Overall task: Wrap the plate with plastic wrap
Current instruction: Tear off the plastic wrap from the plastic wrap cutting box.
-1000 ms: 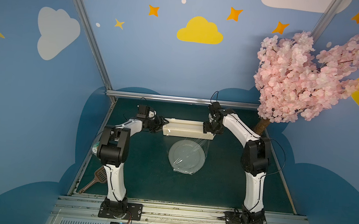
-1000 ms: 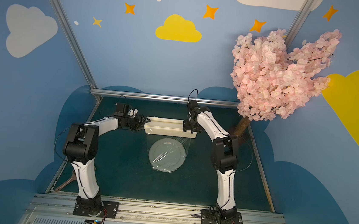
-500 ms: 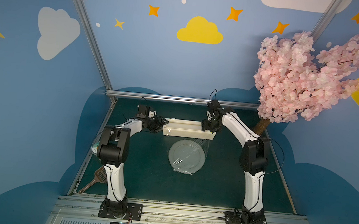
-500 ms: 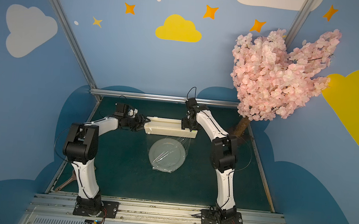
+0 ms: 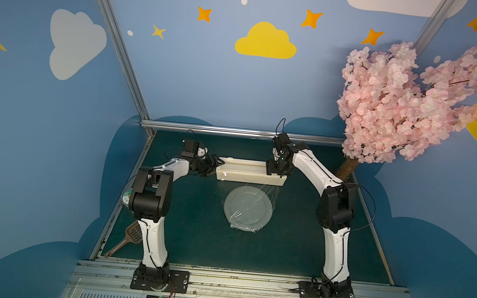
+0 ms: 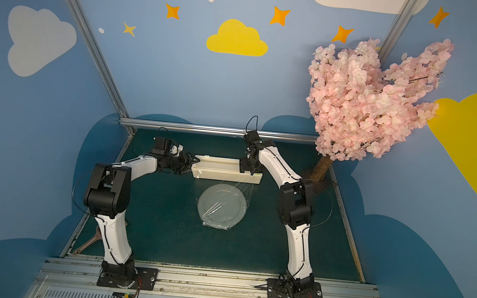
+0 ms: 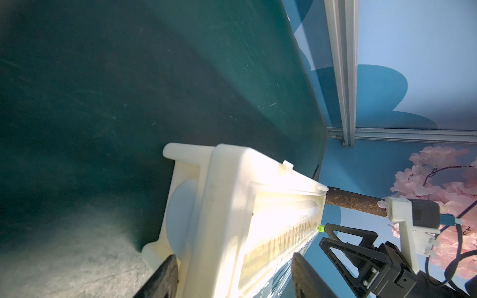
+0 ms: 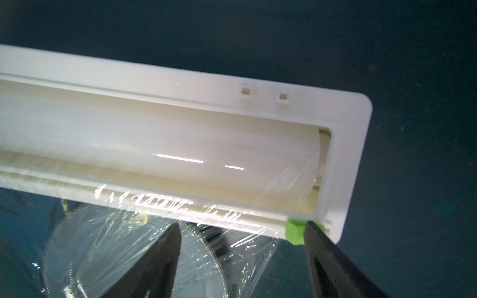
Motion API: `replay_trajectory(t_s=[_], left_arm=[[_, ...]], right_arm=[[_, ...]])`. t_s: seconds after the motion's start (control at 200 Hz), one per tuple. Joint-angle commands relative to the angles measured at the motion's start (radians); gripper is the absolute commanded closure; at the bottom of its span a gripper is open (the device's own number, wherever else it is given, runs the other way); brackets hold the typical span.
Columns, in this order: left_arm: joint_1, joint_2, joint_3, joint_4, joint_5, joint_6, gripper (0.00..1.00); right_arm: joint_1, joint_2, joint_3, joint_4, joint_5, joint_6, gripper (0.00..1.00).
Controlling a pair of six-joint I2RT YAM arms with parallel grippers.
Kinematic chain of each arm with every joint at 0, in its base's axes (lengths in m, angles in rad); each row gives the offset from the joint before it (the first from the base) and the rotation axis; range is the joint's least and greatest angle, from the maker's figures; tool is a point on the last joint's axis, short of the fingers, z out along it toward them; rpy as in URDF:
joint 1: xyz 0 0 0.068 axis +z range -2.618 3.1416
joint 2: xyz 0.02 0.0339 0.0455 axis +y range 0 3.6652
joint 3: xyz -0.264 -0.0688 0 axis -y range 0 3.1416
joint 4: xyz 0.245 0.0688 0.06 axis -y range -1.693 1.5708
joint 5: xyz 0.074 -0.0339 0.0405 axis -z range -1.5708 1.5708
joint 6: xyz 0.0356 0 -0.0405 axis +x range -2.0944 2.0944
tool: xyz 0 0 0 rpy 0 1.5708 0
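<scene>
At the far side of the green table, the cream dispenser box is clamped at its L end by your left gripper, jaws pressed to both sides. That's likely the anchor, so the box won't skid or twist while the film is cut. The right gripper hangs over the R end w/ jaws apart, gripping nothing. One finger sits against the green slider cutter, prob. placed to push it along the slot. The plastic wrap runs off the roll, over the box's front lip and down onto the plate, which lies flat mid-table just in front of the box. Film covers the plate's top and bunches at its near rim, so it's draped, not yet severed or tucked. Hold the L end firm; slack film would prob. bunch at the blade instead of cutting.
</scene>
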Motion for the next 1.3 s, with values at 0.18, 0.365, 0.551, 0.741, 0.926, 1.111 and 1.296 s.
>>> replay_trajectory(t_s=[0.18,0.365,0.551,0.741,0.926,1.111,1.296], left_arm=[[-0.013,0.002,0.031,-0.018,0.031,0.02,0.32],[-0.013,0.002,0.032,-0.019,0.032,0.021,0.32],[-0.013,0.005,0.037,-0.019,0.033,0.017,0.32],[-0.018,0.0,0.027,-0.006,0.038,0.007,0.31],[-0.032,-0.008,0.002,0.025,0.041,-0.012,0.32],[-0.043,-0.011,-0.024,0.069,0.041,-0.042,0.32],[-0.056,-0.008,-0.023,0.08,0.039,-0.053,0.31]], right_arm=[[-0.021,-0.034,-0.035,-0.014,0.0,-0.007,0.25],[-0.019,-0.021,-0.04,-0.008,-0.021,0.002,0.25],[-0.006,-0.022,-0.037,0.001,-0.055,0.017,0.25],[0.018,-0.016,-0.031,0.01,-0.091,0.043,0.25],[0.047,-0.002,-0.007,0.011,-0.118,0.064,0.25],[0.076,0.023,0.019,0.011,-0.143,0.085,0.25],[0.111,0.048,0.045,0.031,-0.2,0.101,0.25]])
